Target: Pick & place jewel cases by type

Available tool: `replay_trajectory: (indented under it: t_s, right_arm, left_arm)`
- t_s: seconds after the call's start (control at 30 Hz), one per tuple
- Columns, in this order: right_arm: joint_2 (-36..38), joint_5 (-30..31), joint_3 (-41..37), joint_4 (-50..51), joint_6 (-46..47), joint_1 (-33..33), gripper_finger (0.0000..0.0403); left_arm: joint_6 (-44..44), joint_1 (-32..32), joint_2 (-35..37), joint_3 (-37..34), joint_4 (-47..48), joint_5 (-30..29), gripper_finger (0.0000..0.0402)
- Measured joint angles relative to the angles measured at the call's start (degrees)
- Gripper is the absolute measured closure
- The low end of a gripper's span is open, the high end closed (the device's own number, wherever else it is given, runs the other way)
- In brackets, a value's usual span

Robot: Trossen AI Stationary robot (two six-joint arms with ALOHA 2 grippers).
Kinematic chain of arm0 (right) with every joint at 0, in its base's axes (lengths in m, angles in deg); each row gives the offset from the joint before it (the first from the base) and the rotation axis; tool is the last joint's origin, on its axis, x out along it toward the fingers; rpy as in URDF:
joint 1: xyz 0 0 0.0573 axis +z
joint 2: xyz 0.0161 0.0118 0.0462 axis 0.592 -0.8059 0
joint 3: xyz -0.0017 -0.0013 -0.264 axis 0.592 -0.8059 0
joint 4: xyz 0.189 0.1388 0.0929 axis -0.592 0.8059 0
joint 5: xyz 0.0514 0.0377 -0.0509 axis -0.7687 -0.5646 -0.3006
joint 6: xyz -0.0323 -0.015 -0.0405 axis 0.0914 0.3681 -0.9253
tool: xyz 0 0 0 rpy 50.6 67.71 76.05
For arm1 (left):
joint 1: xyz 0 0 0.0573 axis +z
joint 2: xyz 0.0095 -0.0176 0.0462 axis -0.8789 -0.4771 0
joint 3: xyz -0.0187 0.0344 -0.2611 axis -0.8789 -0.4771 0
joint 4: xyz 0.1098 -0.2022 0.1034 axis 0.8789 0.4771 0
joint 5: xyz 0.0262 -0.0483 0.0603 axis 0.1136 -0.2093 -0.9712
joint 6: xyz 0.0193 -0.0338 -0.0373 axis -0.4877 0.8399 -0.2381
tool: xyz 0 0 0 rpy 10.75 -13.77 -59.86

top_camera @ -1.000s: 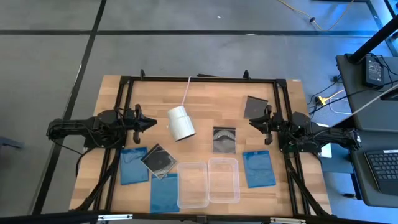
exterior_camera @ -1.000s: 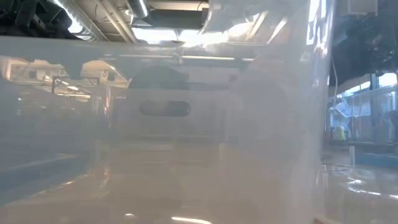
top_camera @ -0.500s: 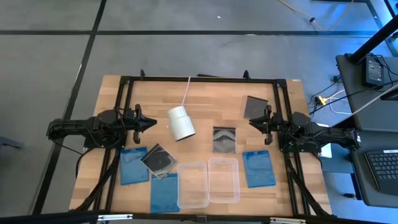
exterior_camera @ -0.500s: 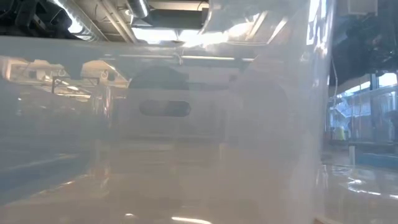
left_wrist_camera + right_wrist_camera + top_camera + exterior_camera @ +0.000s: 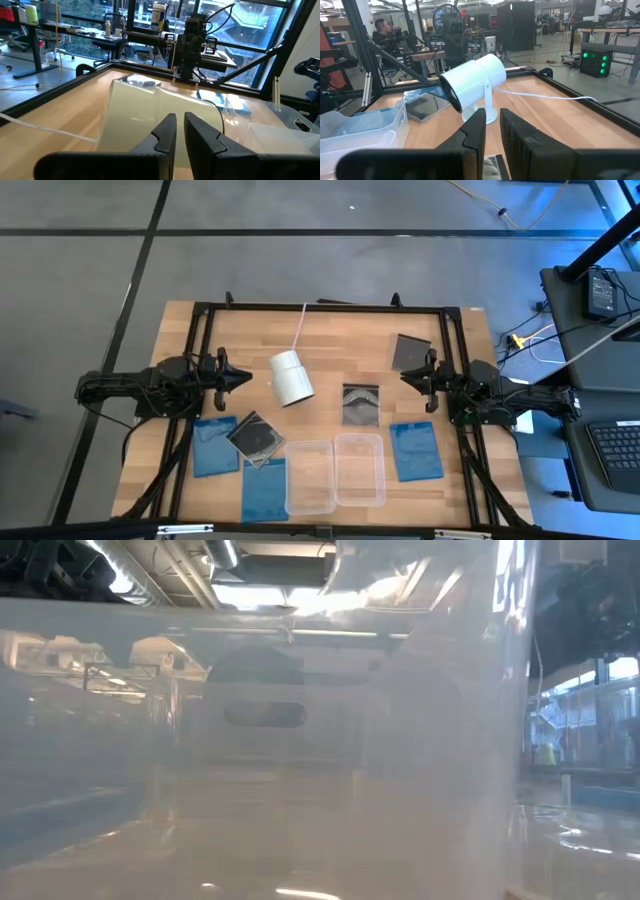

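Two pincers, the left (image 5: 243,379) pressed together, the right slightly open, both empty, wait at opposite counter edges; the flat, dark-grey plastic jewel case (image 5: 410,351) lies just beside the right one (nearer arm).

the wooden surface (image 5: 330,340) stands on a grey floor (image 5: 80,280) crossed by dark seams. at three o'clock from it a dark desk (image 5: 600,380) carries a black keyboard (image 5: 615,450) and a power adapter (image 5: 605,290), with blue light falling over that corner. at the room's far side large windows (image 5: 150,20) show greenery outside, with desks (image 5: 75,32) and an office chair (image 5: 10,40) in front. elsewhere a person (image 5: 385,32) sits among dark racks, and a box (image 5: 595,60) glows with green lights. ceiling ducts (image 5: 200,565) run overhead.
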Motion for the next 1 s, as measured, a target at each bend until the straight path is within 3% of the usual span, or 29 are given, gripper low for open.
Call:
replay_trajectory:
  t_s: [0.57, 0.87, 1.0]
  right_arm:
    - [0.0, 0.0, 0.0, 0.0, 0.0, 0.0, 0.0341]
    - [0.0, 0.0, 0.0, 0.0, 0.1, 0.0, 0.0341]
    - [0.0, 0.0, 0.0, 0.0, 0.0, 0.0, 0.0341]
  left_arm:
    - [-0.1, 0.0, 0.0, 0.0, -7.7, -0.9, 0.0366]
    - [-12.7, 0.0, -0.2, 0.0, -7.3, -4.8, 0.0366]
    - [-15.0, 0.0, -1.2, 0.0, -7.3, -10.8, 0.0366]
